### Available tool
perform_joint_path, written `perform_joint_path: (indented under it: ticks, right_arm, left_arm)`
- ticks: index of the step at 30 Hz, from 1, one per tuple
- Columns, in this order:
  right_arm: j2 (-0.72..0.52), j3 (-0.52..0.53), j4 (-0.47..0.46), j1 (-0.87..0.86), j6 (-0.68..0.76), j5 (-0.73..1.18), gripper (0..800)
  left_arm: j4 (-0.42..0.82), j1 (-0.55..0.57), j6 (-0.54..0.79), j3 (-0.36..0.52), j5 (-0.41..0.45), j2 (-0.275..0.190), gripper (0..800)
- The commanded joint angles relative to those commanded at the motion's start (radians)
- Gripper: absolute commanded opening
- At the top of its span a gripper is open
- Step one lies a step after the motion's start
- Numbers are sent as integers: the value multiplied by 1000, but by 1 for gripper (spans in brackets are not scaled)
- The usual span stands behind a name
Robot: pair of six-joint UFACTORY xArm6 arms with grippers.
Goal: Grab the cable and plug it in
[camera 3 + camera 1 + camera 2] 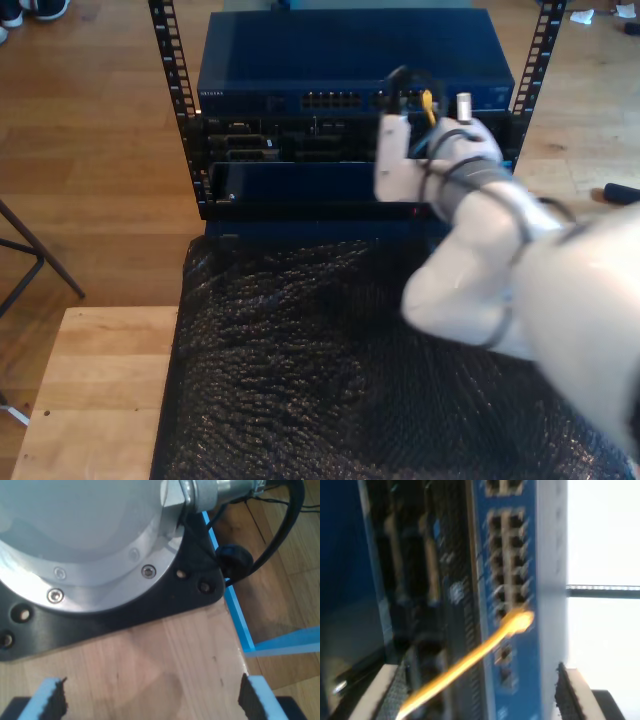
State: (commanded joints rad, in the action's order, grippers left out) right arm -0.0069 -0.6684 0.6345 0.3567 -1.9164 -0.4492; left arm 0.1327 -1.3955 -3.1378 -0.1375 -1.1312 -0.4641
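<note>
The cable [470,662] is seen running from between the pads of my second gripper [480,690] straight ahead to its tip, which lies at or in one socket of the port block [507,555] on the blue switch [540,540]. Its long axis is thus aligned with the gripper's reach, pointing into the rack. Whether the plug is fully seated cannot be told, as the tip is blurred. The pads are held wide apart, one on either side of the cable, and no grip on it is made out (it may be resting free).

In the exterior view the same arm is found at the switch face, the yellow tip [428,100] just beyond its gripper [415,90]. Neighbouring sockets crowd the tip closely, so little sideways room is judged available; the way straight back is open.

My first gripper [152,692] is spread wide over bare wood [165,655], holding nothing, facing an arm's base plate [195,587].
</note>
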Motion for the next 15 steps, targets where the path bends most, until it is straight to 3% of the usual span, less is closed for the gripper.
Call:
perform_joint_path:
  ticks: [7, 15]
  right_arm:
    - [-221, 86, -77, -233, -60, 345, 797]
    - [-407, 91, -140, -562, -193, 760, 799]
  left_arm:
    - [0, 2, 0, -2, 0, 0, 800]
    - [0, 2, 0, -2, 0, 0, 800]
